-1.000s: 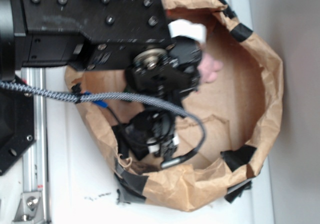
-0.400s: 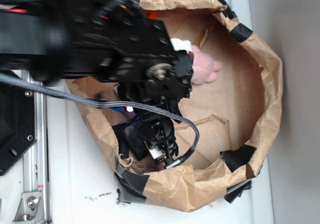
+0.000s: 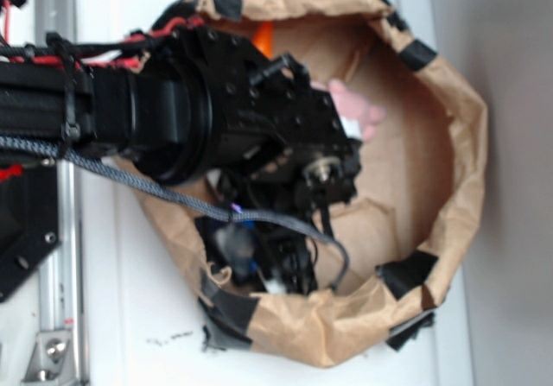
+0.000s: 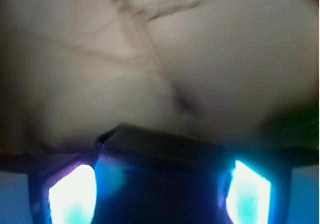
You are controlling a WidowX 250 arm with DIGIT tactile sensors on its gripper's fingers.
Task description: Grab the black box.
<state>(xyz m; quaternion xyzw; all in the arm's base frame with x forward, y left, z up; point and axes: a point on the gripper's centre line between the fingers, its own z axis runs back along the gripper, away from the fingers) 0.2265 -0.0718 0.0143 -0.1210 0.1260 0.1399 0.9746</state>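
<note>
One black box (image 4: pixel 160 149) sat between the gripper's (image 4: pixel 160 194) two glowing fingers (image 4: pixel 72 194), gripped, above one crumpled brown paper bag (image 3: pixel 458 144)

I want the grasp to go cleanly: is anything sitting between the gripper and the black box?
Nothing visible. In the wrist view the black box lies directly between the gripper fingers, crumpled brown paper behind it.

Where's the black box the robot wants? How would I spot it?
Find the big crumpled brown paper bag and the gripper reaching into its lower left. The black box sits between the two glowing blue fingers. Unlike the pink plush or the flat tape patches, it is dark, smooth and boxy.
</note>
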